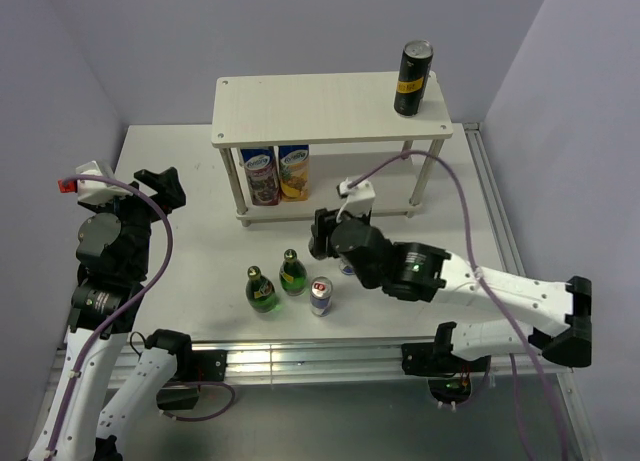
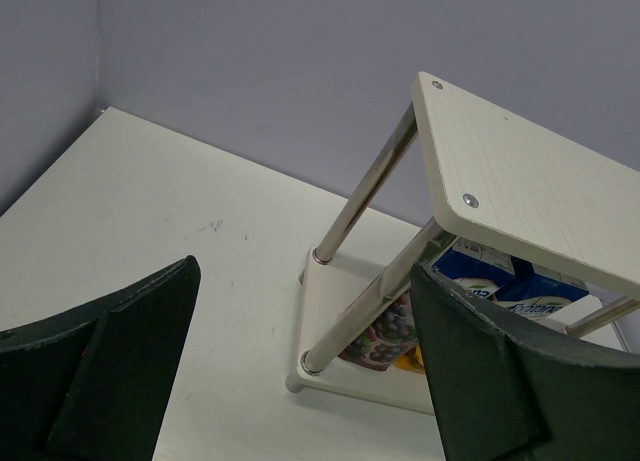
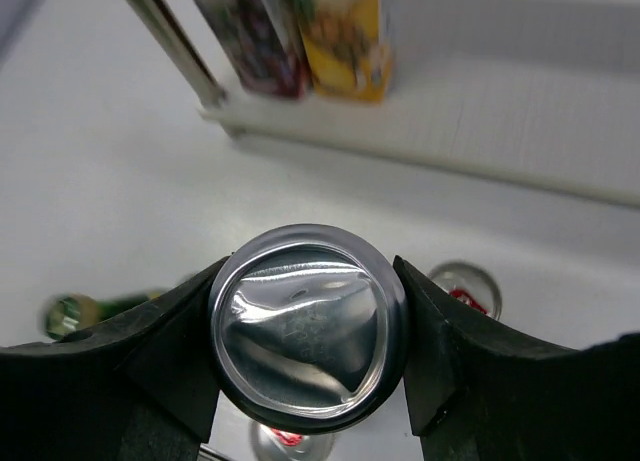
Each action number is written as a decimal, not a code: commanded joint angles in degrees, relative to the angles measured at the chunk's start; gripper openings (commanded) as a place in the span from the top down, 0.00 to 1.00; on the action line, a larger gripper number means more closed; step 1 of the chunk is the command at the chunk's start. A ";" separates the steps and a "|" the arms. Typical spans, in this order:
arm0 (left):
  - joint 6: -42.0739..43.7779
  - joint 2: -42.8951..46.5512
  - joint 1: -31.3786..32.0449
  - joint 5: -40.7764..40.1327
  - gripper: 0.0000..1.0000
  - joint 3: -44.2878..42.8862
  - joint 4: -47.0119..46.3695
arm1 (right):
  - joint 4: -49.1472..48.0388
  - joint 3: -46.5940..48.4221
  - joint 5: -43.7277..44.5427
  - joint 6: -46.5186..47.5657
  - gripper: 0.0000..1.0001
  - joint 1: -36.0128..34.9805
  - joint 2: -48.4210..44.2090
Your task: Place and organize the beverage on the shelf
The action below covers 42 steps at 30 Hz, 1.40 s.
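Top view: one black can (image 1: 413,78) stands on the shelf (image 1: 300,106), far right; two bottles (image 1: 262,289) and a slim can (image 1: 321,297) wait on the table (image 1: 190,191).
Left wrist: the left gripper (image 2: 303,281) gapes, empty.
Right wrist: the right gripper (image 3: 308,281) clamps another can (image 3: 305,331).

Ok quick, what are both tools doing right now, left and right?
Left tool: open, holding nothing.
Right tool: closed on a can.
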<state>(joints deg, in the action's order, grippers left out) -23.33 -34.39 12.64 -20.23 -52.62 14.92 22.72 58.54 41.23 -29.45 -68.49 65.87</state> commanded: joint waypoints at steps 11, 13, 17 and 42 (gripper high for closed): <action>0.04 0.29 -1.04 0.19 0.08 -0.12 -0.68 | 7.94 46.37 -3.96 18.98 1.00 14.42 8.99; 0.04 0.29 -1.04 0.10 0.08 -0.11 -0.68 | 12.33 56.78 -5.89 19.69 1.00 18.55 12.60; 0.04 0.38 -1.04 0.10 0.08 -0.11 -0.85 | 19.10 70.81 -7.48 21.45 1.00 23.74 21.66; -0.05 0.64 -1.04 0.45 0.08 -0.20 -0.68 | 24.92 83.84 -14.25 21.45 1.00 39.48 36.87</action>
<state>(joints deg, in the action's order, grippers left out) -23.38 -34.30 11.97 -20.23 -52.62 14.92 51.13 139.65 27.66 -9.02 -29.89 102.21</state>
